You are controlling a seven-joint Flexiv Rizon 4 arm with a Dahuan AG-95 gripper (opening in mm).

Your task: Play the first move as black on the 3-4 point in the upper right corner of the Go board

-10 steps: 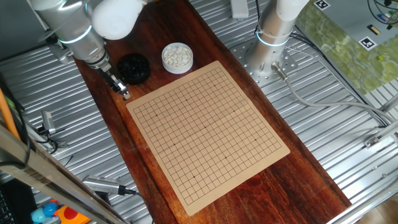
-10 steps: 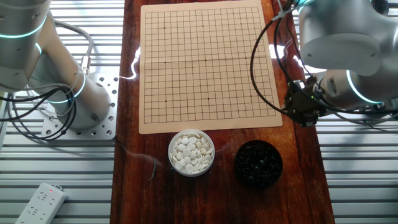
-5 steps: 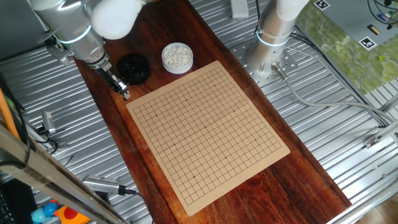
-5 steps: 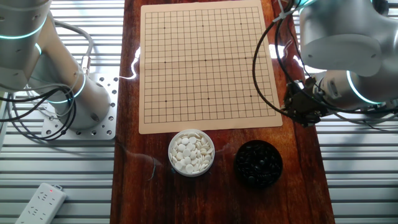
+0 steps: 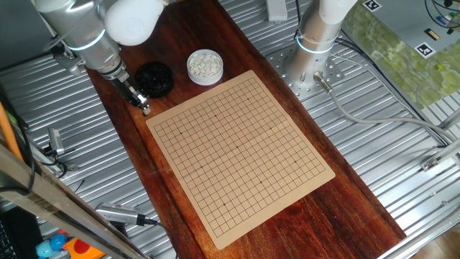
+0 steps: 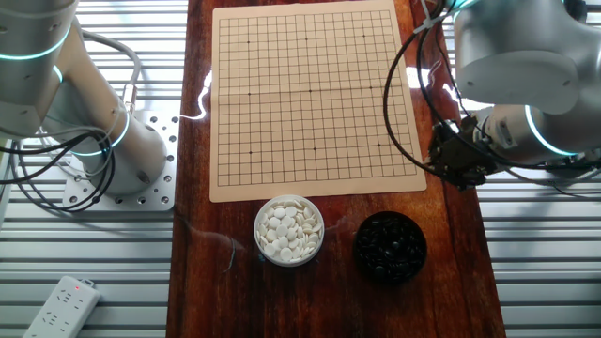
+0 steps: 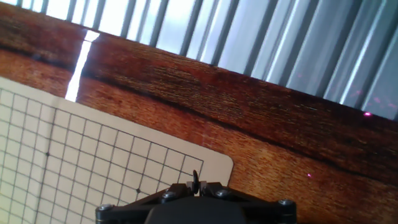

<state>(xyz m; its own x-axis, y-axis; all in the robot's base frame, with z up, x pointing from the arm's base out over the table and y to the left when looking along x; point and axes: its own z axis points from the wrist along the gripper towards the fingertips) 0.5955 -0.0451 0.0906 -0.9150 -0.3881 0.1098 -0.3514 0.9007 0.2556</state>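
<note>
The Go board [image 5: 237, 147] is a tan sheet with a black grid and no stones on it; it also shows in the other fixed view [image 6: 310, 94] and the hand view [image 7: 93, 168]. My gripper [image 5: 144, 108] hangs just off the board's corner nearest the bowl of black stones [image 5: 154, 78]. In the hand view my gripper [image 7: 196, 185] is shut on a black stone [image 7: 196, 179], held edge-on between the fingers, over the board's rounded corner. In the other fixed view the wrist [image 6: 460, 158] hides the fingers.
A bowl of white stones [image 5: 205, 66] stands beside the bowl of black stones [image 6: 390, 246], both on the dark wooden table [image 5: 237, 43] off the board's edge. A second arm's base [image 5: 309, 50] is bolted to the ribbed metal surface beside the table.
</note>
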